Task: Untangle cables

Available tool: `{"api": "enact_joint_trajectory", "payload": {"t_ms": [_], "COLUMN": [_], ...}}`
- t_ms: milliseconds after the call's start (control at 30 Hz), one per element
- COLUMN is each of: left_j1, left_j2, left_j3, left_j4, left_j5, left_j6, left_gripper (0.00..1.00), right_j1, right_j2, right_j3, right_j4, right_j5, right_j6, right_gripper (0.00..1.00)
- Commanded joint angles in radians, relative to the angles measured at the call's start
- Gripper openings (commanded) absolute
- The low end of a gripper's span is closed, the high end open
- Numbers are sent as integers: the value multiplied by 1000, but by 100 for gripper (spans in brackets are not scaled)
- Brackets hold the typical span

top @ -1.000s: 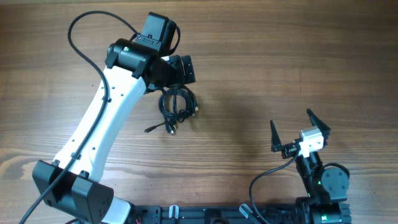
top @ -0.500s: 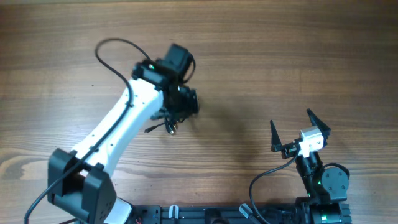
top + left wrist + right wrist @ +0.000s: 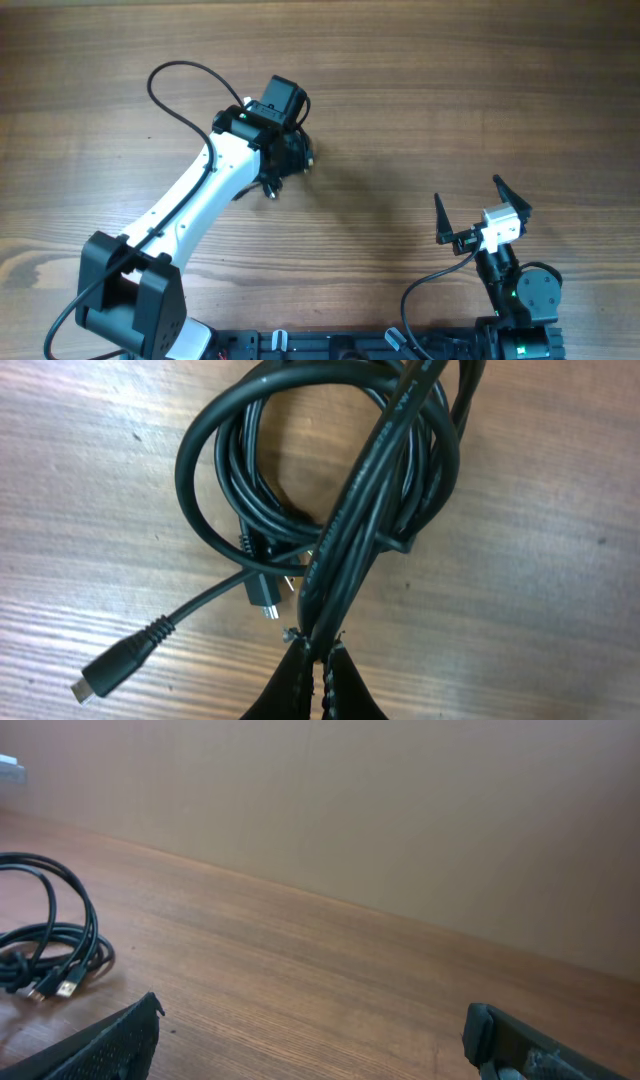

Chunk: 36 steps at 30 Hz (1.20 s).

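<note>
Right now my left tool (image 3: 289,160) is pinched shut on a couple of strands of the thin black cables (image 3: 367,500), a loose coil with small plug ends lying on the brown wooden surface (image 3: 420,80). The gripped strands run straight away from the tips across the coil, so I judge the next pull should follow that line to lift them clear of the loops. My right tool (image 3: 467,190) sits wide open, well apart, with the bundle off to its left.
</note>
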Motion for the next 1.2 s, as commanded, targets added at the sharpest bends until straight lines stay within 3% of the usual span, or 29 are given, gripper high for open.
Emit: {"api": "enact_joint_trajectory", "payload": {"t_ms": [0, 367, 533, 667, 833, 867, 1033, 1167], "left_j1": [8, 10, 10, 10, 10, 10, 10, 18], "left_j2": [29, 166, 217, 240, 246, 246, 245, 244], "left_j3": [-7, -8, -8, -8, -8, -8, -2, 25], "left_j4": [13, 24, 31, 51, 86, 89, 87, 49], "left_j5": [-34, -79, -80, -93, -79, -73, -24, -25], "left_j6": [-5, -2, -2, -2, -2, -1, 127, 144], "left_gripper": [4, 5, 12, 12, 4, 4, 4, 4], "right_j1": [5, 5, 5, 5, 5, 5, 5, 4], "right_j2": [-5, -5, -5, -5, 5, 11, 50, 133], "right_j3": [-1, -1, -1, -1, -1, -1, 50, 181], "right_j4": [2, 2, 6, 14, 19, 28, -22, -97], "right_j5": [13, 13, -42, -132, -209, -206, -214, -216], "right_j6": [-2, -2, 28, 203, 664, 700, 679, 669], "right_gripper": [100, 100, 100, 100, 100, 100, 100, 100]}}
